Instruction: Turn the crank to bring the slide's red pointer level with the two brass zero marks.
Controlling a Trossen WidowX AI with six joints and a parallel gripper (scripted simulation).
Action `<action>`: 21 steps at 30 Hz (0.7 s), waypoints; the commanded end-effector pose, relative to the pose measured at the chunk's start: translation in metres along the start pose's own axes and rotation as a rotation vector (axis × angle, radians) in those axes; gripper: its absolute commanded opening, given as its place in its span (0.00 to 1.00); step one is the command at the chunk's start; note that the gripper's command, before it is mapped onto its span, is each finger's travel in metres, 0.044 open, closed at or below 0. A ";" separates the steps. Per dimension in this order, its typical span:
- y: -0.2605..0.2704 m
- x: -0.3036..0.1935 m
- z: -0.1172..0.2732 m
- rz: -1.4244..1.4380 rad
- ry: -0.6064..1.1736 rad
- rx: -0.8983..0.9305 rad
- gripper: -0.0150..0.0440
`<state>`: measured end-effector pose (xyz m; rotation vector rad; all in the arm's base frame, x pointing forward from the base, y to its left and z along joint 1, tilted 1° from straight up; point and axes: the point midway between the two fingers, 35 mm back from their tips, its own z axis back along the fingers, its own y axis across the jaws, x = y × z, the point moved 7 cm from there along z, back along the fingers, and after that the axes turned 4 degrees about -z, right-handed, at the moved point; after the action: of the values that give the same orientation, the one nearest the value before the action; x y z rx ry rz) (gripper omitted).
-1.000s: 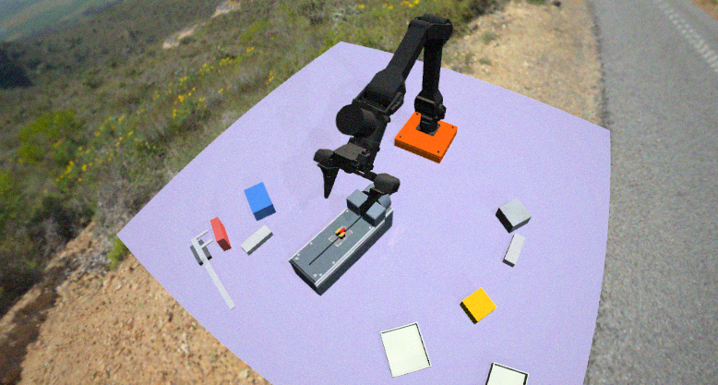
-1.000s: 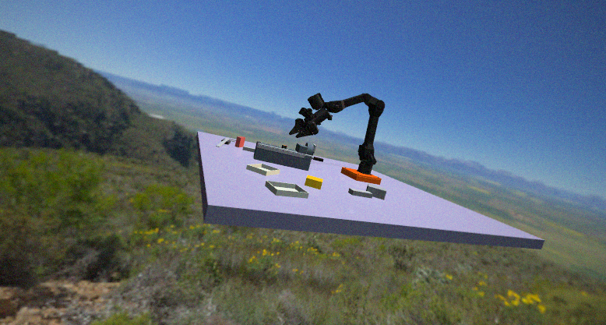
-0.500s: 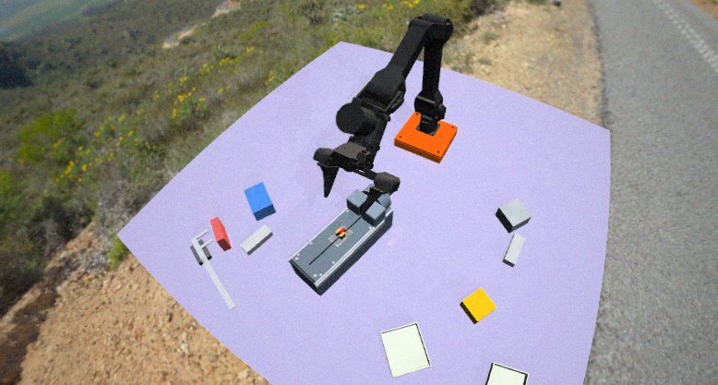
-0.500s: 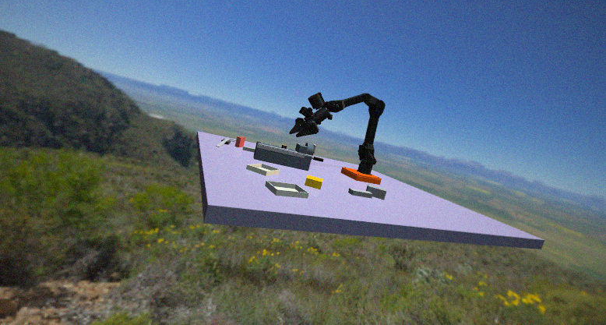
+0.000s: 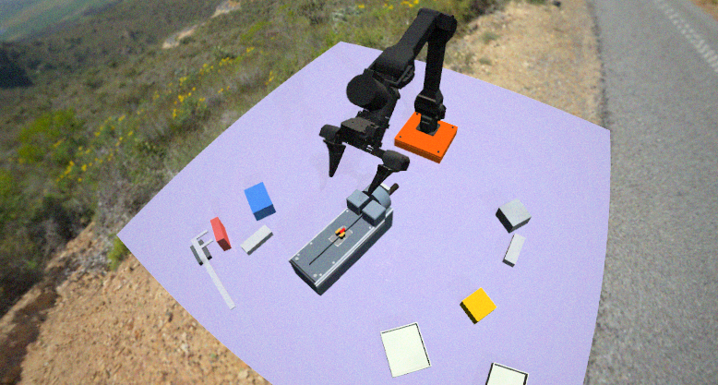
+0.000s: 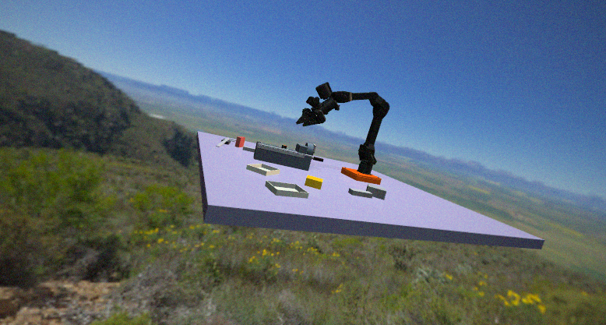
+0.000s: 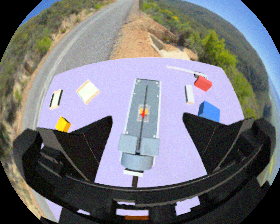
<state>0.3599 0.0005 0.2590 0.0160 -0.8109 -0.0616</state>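
The grey machine [image 5: 321, 266] [image 6: 280, 156] [image 7: 150, 97] has a long slotted top. Its red pointer [image 5: 342, 230] [image 7: 143, 114] sits at the small brass marks [image 5: 340, 234], seemingly a little toward the crank end; the exact offset is too small to tell. The round crank wheel [image 5: 381, 196] [image 6: 315, 146] [image 7: 137, 161] is at the end nearer the arm's base, behind two grey blocks. The dark crank handle [image 5: 393, 187] [image 6: 318, 158] [image 7: 134, 181] sticks out from it toward the base. My gripper [image 5: 351, 184] [image 6: 301, 122] [image 7: 148, 117] is open and empty, high above the machine, not touching the handle.
A blue block [image 5: 259, 200] [image 7: 209, 111], red block [image 5: 221, 234] [image 6: 240, 141] [image 7: 203, 83] and pale caliper-like tool [image 5: 218, 282] lie on one side. A yellow block [image 5: 478, 305] [image 6: 313, 181], grey blocks [image 5: 512, 215] and shallow trays [image 5: 405, 349] [image 6: 287, 188] are on the other.
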 end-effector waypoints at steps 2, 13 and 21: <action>0.012 -0.018 0.016 -0.027 0.013 -0.020 1.00; 0.029 -0.067 0.059 -0.106 -0.001 -0.079 1.00; 0.031 -0.089 0.072 -0.138 -0.013 -0.101 1.00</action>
<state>0.2511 0.0377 0.2501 -0.0166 -0.8269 -0.2244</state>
